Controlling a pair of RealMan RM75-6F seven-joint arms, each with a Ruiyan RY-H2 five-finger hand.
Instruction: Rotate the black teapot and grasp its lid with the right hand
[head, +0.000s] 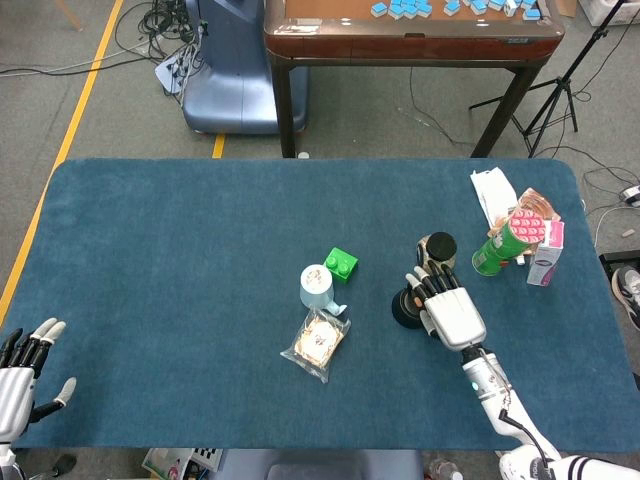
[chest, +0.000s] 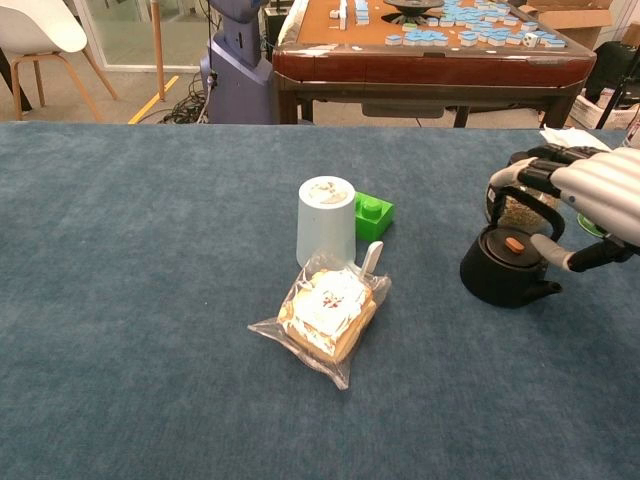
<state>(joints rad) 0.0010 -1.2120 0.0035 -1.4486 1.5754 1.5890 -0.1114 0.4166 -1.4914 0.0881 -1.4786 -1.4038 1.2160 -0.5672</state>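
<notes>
The black teapot (head: 405, 308) (chest: 503, 272) stands upright on the blue table right of centre. Its black lid (chest: 514, 247) carries a small orange knob, and the handle arches over it. My right hand (head: 451, 311) (chest: 596, 196) hovers just right of the pot, fingers spread, nothing in it. Its thumb (chest: 558, 252) reaches toward the lid's right edge; whether it touches I cannot tell. My left hand (head: 22, 364) lies spread at the table's front left corner, holding nothing.
A black-lidded jar (head: 437, 251) (chest: 518, 208) stands right behind the teapot, under my right hand's fingers. A pale blue cup (chest: 326, 220), a green brick (chest: 370, 214) and a bagged snack (chest: 326, 310) sit left of the pot. A green can (head: 500, 245) and boxes stand far right.
</notes>
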